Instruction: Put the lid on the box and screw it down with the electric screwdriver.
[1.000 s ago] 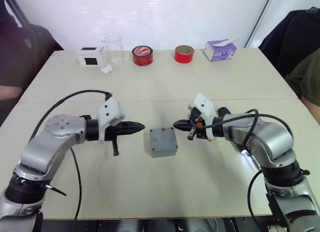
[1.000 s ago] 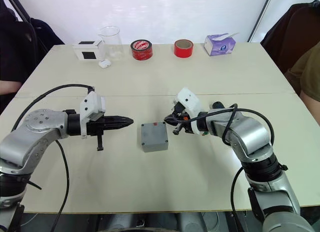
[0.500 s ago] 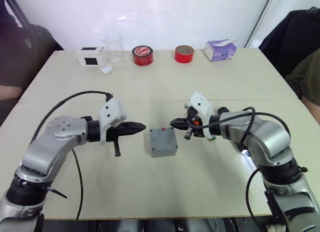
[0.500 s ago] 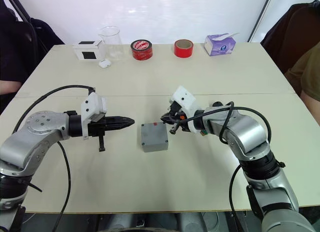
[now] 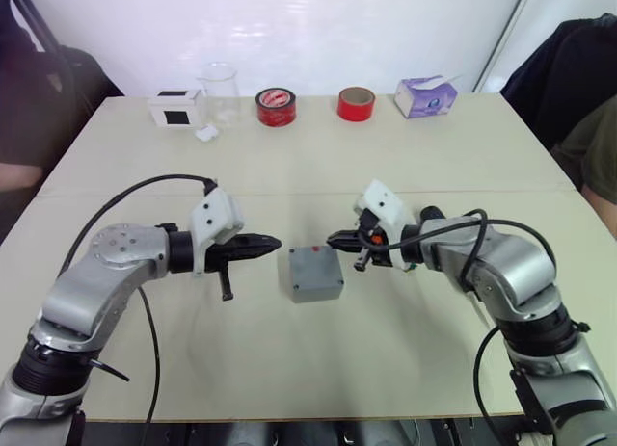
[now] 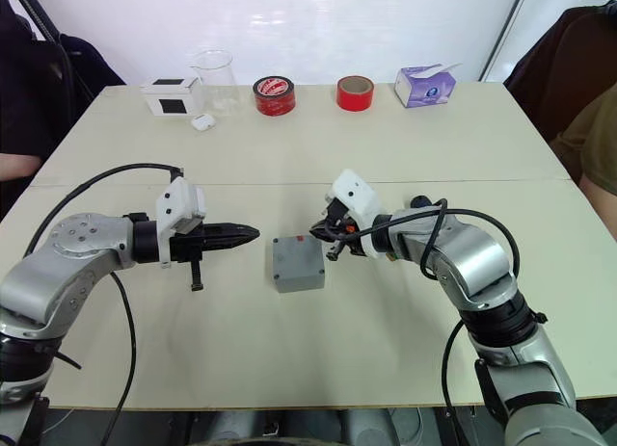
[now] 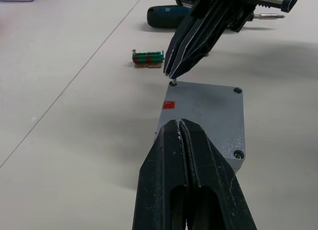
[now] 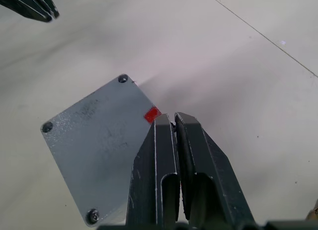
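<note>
Lid (image 7: 204,118) already seated on box (image 5: 315,274); right tool (image 7: 172,76) pinching a small screw at its corner hole — next, setting it in, then fetching the electric screwdriver (image 7: 166,15); left tool (image 5: 273,243) pressed together, idle

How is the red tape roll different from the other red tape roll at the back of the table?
The left tape roll has a dark, black-looking ring around a red label with white print; the right tape roll has a brown cardboard core and a plain side. The left one looks a bit wider. Both are red and lie flat along the table's far edge.
</note>
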